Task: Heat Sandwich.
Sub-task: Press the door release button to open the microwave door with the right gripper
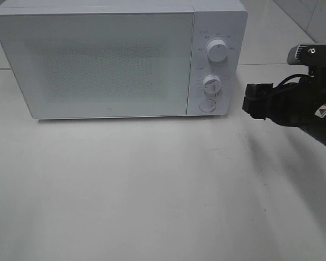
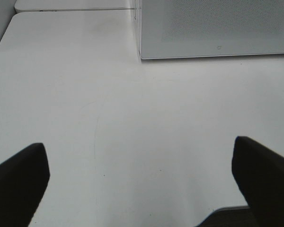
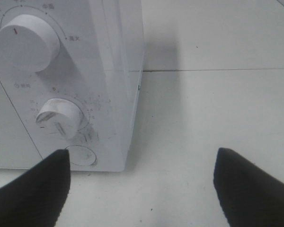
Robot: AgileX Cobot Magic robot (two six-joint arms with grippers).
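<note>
No sandwich shows in any view. The white microwave point(image 1: 98, 60) stands at the back of the table with its door closed. My right gripper point(image 1: 252, 102) hovers just right of the control panel, level with the lower knob point(image 1: 212, 84), open and empty. In the right wrist view its fingers point(image 3: 38, 189) frame the panel's corner, with the lower knob point(image 3: 59, 117) and the round button point(image 3: 82, 156) close ahead. My left gripper point(image 2: 138, 151) is open and empty over the bare table, facing the microwave's front point(image 2: 217, 28); the exterior view does not show it.
The panel carries an upper knob point(image 1: 217, 50) above the lower one and a round button point(image 1: 207, 105) at the bottom. The white table point(image 1: 152, 190) stretches in front of the microwave. A seam in the surface point(image 3: 217, 70) runs behind the right gripper.
</note>
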